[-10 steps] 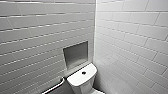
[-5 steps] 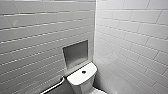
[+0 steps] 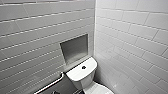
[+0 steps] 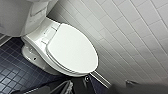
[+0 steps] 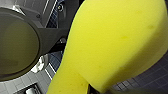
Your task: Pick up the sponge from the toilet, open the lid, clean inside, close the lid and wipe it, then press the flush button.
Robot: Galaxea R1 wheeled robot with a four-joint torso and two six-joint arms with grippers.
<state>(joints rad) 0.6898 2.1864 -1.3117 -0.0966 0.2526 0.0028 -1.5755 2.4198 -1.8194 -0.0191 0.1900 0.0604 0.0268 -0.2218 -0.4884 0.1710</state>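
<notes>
Gripping sponge (image 5: 112, 45): right gripper (image 5: 92, 88) jaws appear closed on it; left gripper (image 4: 66, 88) state indiscernible. Lid (image 4: 72, 47) down on toilet (image 4: 32, 43). Risk: foam likely slips free if squeeze slackens.

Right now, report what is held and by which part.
The sponge, apparently in the right gripper: it hangs close to that wrist camera above the dark floor tiles. Which part is gripped cannot be told.

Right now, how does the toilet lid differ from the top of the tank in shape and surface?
The lid is oval; the tank top is a rounded rectangle. The lid's surface is plain; the tank top carries the small dark flush button at its centre. Both are white and glossy.
</notes>
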